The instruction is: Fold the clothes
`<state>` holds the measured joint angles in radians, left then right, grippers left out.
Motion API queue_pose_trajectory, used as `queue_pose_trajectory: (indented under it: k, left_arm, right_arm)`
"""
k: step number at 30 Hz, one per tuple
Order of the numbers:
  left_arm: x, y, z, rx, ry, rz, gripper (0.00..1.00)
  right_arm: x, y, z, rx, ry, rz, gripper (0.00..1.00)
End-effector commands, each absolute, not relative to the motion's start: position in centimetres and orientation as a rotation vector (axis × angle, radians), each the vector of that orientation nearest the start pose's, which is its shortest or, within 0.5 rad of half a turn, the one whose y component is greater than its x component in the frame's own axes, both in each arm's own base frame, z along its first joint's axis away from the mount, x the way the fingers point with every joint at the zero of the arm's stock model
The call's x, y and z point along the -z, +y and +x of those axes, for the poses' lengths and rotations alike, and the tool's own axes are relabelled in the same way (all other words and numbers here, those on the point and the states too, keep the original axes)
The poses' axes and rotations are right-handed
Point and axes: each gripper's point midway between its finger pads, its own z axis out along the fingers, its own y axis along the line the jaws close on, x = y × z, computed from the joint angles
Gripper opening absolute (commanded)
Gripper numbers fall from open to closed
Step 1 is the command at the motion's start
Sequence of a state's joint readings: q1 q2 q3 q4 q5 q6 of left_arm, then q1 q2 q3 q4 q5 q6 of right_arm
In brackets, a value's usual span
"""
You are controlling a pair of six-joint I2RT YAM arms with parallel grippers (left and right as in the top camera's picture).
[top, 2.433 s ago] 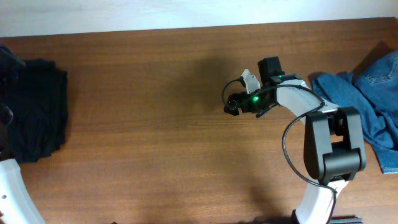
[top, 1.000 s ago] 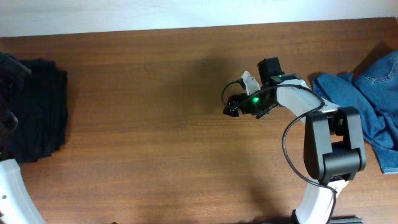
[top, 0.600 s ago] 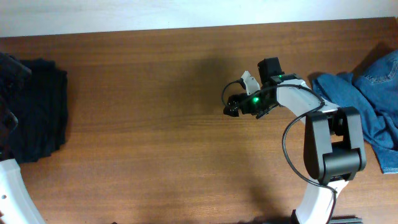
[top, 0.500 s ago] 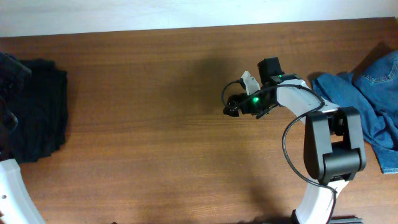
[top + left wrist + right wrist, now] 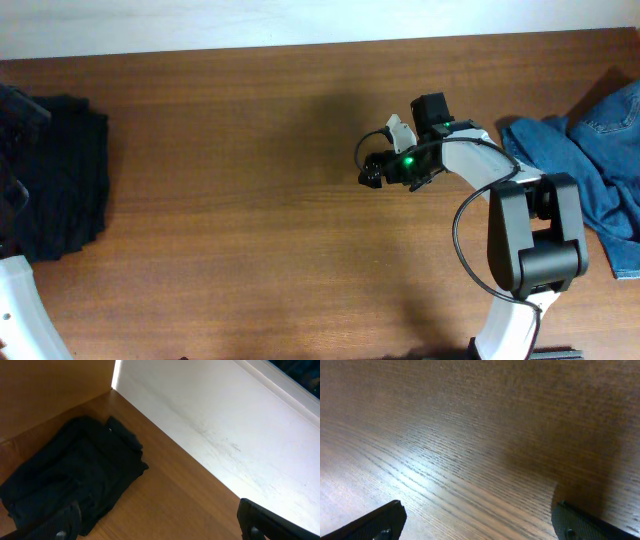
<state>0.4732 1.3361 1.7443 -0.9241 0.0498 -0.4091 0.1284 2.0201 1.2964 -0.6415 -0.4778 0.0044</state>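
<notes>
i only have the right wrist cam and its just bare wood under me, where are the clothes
observer: The black clothes lie bunched at the far left edge of the table, well away from the right tool.
operator: ok anything over on my side
observer: A blue denim garment lies crumpled at the table's right edge.
operator: is the left tool on the black pile
observer: Not on it. The left tool hovers above the pile, open and empty.

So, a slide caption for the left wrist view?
Open left gripper near a bundled black cloth garment on the brown wooden table.
</notes>
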Motion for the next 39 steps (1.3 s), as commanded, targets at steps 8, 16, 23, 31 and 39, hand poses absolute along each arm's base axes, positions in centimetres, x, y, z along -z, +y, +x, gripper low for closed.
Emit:
queue_pose_trajectory:
  k: [8, 16, 23, 31, 39]
  left_arm:
    - [-40.0, 16.1, 33.7, 0.028, 1.902, -0.863, 0.99]
    - [-40.0, 16.1, 33.7, 0.028, 1.902, -0.863, 0.99]
    - [-40.0, 16.1, 33.7, 0.028, 1.902, -0.863, 0.99]
    - [-40.0, 16.1, 33.7, 0.028, 1.902, -0.863, 0.99]
    - [-40.0, 16.1, 33.7, 0.028, 1.902, -0.863, 0.99]
  right_arm:
    - [6.1, 9.8, 35.1, -0.463, 3.116, -0.194, 0.99]
    - [5.5, 11.2, 36.1, -0.577, 3.056, -0.198, 0.99]
    - [4.0, 14.2, 36.9, -0.847, 2.946, -0.225, 0.99]
    - [2.4, 16.3, 35.6, -1.097, 2.921, -0.217, 0.99]
    - [1.8, 16.9, 34.7, -1.187, 2.926, -0.199, 0.99]
